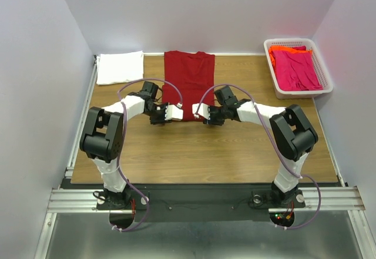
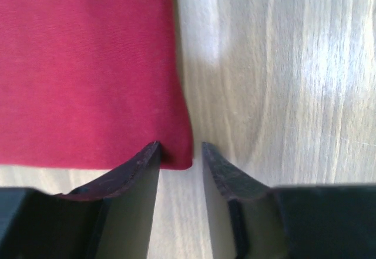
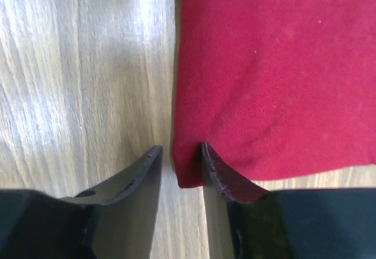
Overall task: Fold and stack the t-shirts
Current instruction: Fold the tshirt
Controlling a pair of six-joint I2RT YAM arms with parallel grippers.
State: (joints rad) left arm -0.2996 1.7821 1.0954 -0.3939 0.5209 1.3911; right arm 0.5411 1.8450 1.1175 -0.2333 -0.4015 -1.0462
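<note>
The dark red t-shirt (image 1: 189, 77) lies flat as a long strip at the middle back of the table, sleeves tucked in. My left gripper (image 1: 176, 112) is at its near left corner and my right gripper (image 1: 200, 111) at its near right corner. In the left wrist view the left gripper (image 2: 181, 147) is open, its jaws on either side of the shirt's corner (image 2: 179, 156). In the right wrist view the right gripper (image 3: 180, 150) is open, with the corner (image 3: 187, 174) in the gap. A folded white t-shirt (image 1: 120, 67) lies at the back left. Pink t-shirts (image 1: 296, 71) and an orange one (image 1: 279, 50) lie in the basket.
The white lattice basket (image 1: 294, 40) stands at the back right corner. The wooden table (image 1: 223, 147) is bare between the shirt's near hem and the arm bases. White walls close in the back and both sides.
</note>
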